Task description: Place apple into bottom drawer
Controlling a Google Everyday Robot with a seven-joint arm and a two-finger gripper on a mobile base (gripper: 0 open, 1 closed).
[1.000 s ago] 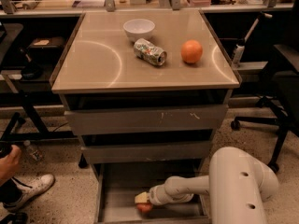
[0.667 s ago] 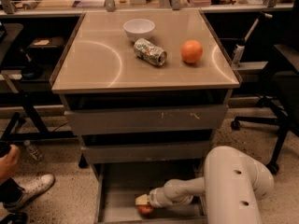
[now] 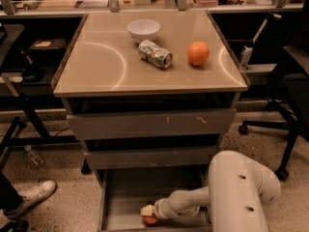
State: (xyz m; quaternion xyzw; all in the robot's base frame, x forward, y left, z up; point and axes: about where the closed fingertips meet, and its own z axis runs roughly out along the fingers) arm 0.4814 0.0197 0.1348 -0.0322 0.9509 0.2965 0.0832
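Observation:
The bottom drawer [image 3: 124, 201] is pulled open at the foot of the cabinet, and its grey floor shows. My white arm reaches down into it from the right. My gripper [image 3: 147, 210] is low over the drawer floor near its front. The small red apple [image 3: 150, 220] is right at the gripper's tip, on or just above the floor. I cannot tell whether the gripper still holds it.
On the cabinet top [image 3: 101, 66] stand a white bowl [image 3: 144, 30], a crushed can [image 3: 154, 53] and an orange [image 3: 198, 53]. The two upper drawers [image 3: 145, 125] are slightly open. A person's shoe [image 3: 30, 197] is at the left, and an office chair [image 3: 289, 105] at the right.
My arm has sunk a little deeper into the bottom drawer. The apple at the gripper's tip is now lower, close to the drawer floor.

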